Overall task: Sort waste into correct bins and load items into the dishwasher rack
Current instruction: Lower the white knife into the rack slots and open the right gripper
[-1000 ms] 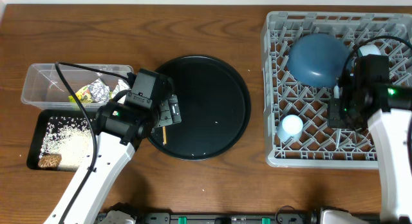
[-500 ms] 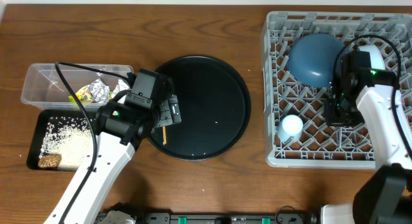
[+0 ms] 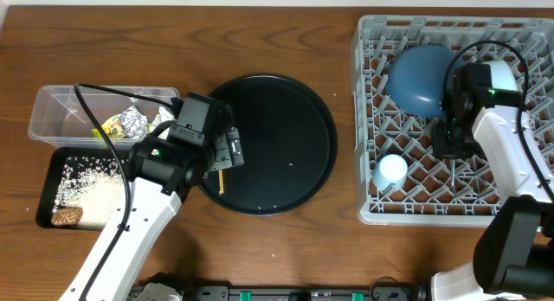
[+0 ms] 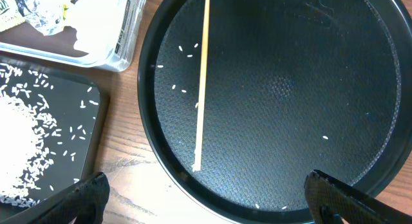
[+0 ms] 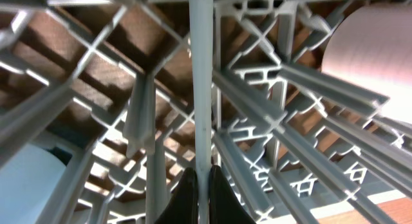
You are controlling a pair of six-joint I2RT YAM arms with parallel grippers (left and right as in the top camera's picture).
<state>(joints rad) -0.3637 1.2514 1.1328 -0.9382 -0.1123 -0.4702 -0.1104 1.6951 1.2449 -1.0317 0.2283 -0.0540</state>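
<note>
Overhead: the left gripper (image 3: 227, 154) is hanging over the left rim of the round black tray (image 3: 286, 102), where one thin wooden chopstick (image 3: 222, 182) is lying. The clear tub (image 3: 52, 106) is holding one foil ball (image 3: 132, 121), one yellow-green wrapper (image 3: 111, 128) and one white paper (image 3: 162, 118). The shallow black tray (image 3: 45, 197) is carrying a rice heap and one brown lump (image 3: 66, 217). The dishwasher rack (image 3: 372, 41) is holding one dark blue bowl (image 3: 420, 76) and one light blue cup (image 3: 391, 169), with the right gripper (image 3: 450, 145) reaching between them. Left wrist: the jaws are standing wide either side of the chopstick (image 4: 201, 82); roughly ten loose rice grains (image 4: 183, 90) are lying around it. Risk: the outer finger is sitting beyond the rim and could land on it; the flat stick could roll away. Right wrist: the right gripper (image 5: 198, 185) is pinching a thin pale-blue utensil among the ribs; a careless lift could snag on them.
</note>
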